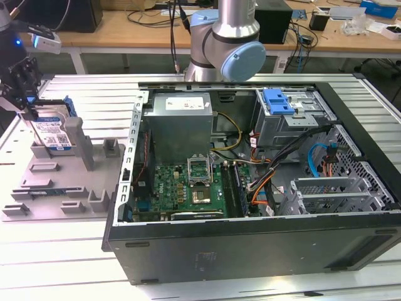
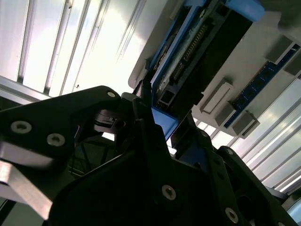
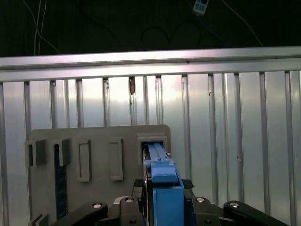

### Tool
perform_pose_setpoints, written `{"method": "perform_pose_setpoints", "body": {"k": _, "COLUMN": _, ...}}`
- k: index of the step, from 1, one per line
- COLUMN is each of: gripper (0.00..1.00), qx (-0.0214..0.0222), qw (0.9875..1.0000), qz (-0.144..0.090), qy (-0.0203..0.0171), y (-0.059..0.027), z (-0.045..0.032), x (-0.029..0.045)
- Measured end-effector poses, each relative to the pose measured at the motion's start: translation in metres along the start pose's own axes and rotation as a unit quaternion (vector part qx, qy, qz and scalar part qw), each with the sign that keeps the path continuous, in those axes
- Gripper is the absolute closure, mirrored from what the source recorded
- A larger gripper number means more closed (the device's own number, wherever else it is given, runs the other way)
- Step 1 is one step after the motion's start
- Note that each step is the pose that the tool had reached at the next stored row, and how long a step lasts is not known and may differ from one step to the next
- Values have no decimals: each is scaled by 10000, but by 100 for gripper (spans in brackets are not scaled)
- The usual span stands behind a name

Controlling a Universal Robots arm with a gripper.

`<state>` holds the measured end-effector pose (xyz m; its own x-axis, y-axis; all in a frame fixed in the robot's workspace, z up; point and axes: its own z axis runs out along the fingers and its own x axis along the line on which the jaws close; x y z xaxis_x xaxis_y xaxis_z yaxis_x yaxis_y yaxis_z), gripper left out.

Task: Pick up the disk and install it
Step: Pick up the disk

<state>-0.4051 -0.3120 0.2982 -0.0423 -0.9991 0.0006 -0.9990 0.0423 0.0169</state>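
With the gripper (image 1: 28, 106) closed on the blue edge of the disk (image 1: 54, 130), standing up in a slot of the grey holder (image 1: 37, 183), best to pull straight up, slowly, so nothing scrapes the holder's slot walls.

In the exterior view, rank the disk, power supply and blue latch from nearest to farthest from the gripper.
1. The disk, right at the gripper, exterior view's left.
2. The power supply, in the case's back left corner.
3. The blue latch, farther toward the exterior view's right.
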Motion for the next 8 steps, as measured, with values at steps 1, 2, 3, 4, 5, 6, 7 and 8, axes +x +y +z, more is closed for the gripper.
{"method": "perform_pose_setpoints", "body": {"k": 1, "gripper": 59, "qx": 0, "qw": 10000, "qz": 0, "qy": -2, "y": 0, "z": 1, "x": -1}}
{"method": "perform_pose_setpoints", "body": {"k": 2, "gripper": 63, "qx": 0, "qw": 10000, "qz": 0, "qy": -2, "y": 0, "z": 1, "x": -1}}
{"method": "perform_pose_setpoints", "body": {"k": 3, "gripper": 63, "qx": 0, "qw": 10000, "qz": 0, "qy": -2, "y": 0, "z": 1, "x": -1}}
{"method": "perform_pose_setpoints", "body": {"k": 4, "gripper": 63, "qx": 0, "qw": 10000, "qz": 0, "qy": -1, "y": 0, "z": 1, "x": 0}}
{"method": "perform_pose_setpoints", "body": {"k": 5, "gripper": 63, "qx": 0, "qw": 10000, "qz": 0, "qy": -1, "y": 0, "z": 1, "x": -1}}
{"method": "perform_pose_setpoints", "body": {"k": 6, "gripper": 63, "qx": 0, "qw": 10000, "qz": 0, "qy": -1, "y": 0, "z": 1, "x": 0}}
{"method": "perform_pose_setpoints", "body": {"k": 7, "gripper": 63, "qx": 0, "qw": 10000, "qz": 0, "qy": -1, "y": 0, "z": 1, "x": 0}}
{"method": "perform_pose_setpoints", "body": {"k": 8, "gripper": 63, "qx": 0, "qw": 10000, "qz": 0, "qy": -1, "y": 0, "z": 1, "x": 0}}
